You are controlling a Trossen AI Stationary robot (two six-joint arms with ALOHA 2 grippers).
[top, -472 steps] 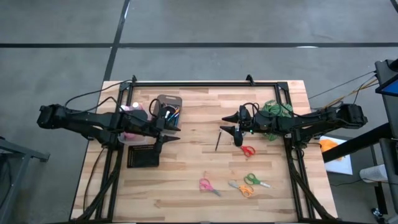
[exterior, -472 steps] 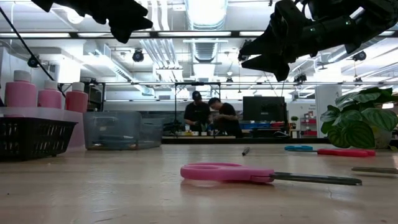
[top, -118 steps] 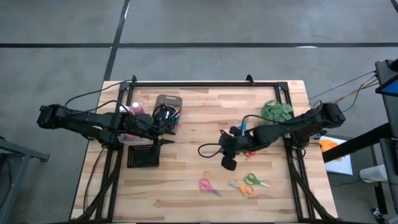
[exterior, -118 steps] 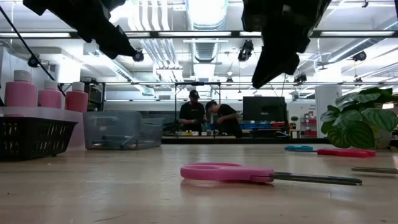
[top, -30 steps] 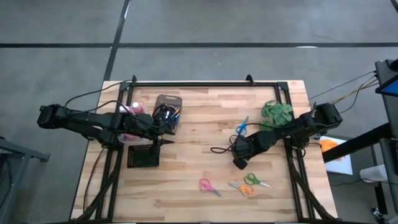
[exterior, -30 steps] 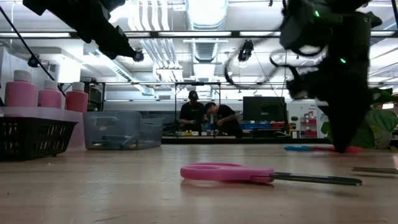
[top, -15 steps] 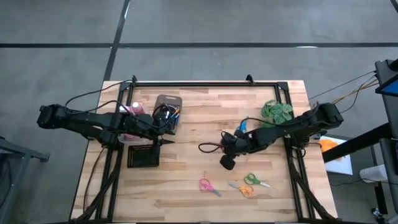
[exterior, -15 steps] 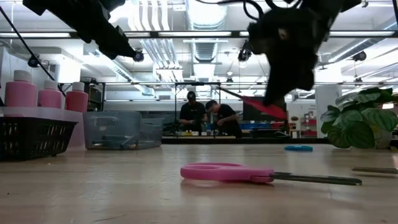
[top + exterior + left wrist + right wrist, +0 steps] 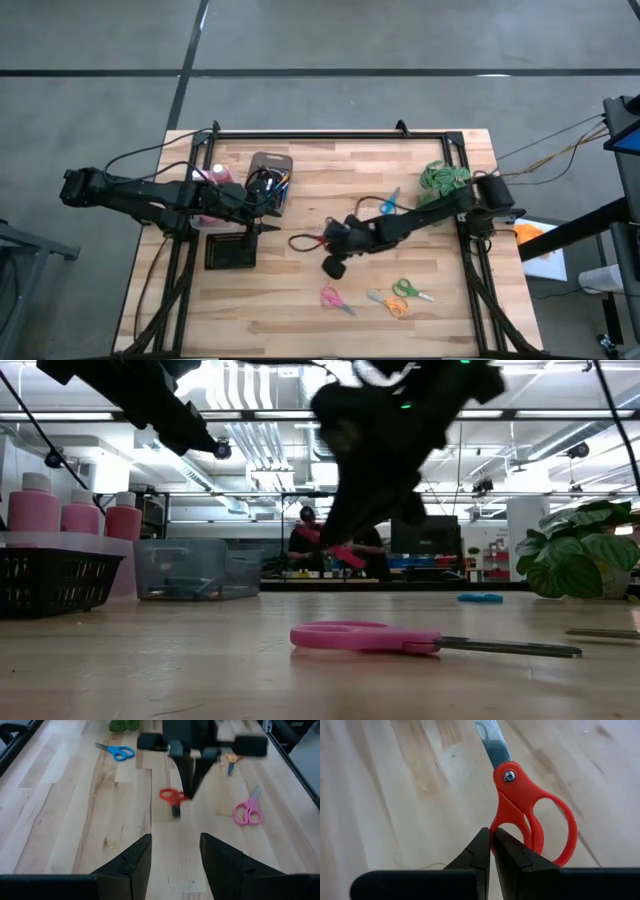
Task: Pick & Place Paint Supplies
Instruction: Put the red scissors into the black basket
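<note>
The right end effector (image 9: 491, 851) is clamped on one loop of the red plastic-handled scissors (image 9: 527, 815) and holds them in the air, between the grey tub of brushes (image 9: 270, 178) and the green leafy plant (image 9: 445, 180). The risk I judge greatest is slip: the dark fingers pinch only a thin, smooth, curved plastic edge, so the weight of the bright steel blade could swing the scissors round the pinch or drop them onto the pale butcher-block wooden surface (image 9: 330, 185). A swinging blade could also catch the rim of the grey tub or the long thin paintbrushes (image 9: 266, 182) lying in it when it nears them. The left end effector (image 9: 172, 862) hangs with its fingers apart just beside that tub, close enough that the two arms may crowd one another. Next to the tub, the small pink bottles with white caps (image 9: 70, 512) stand by a black mesh basket (image 9: 229, 251). Far from the tub, pink-handled scissors (image 9: 335, 299) and green and orange pairs (image 9: 400, 296) lie flat on the wood.
</note>
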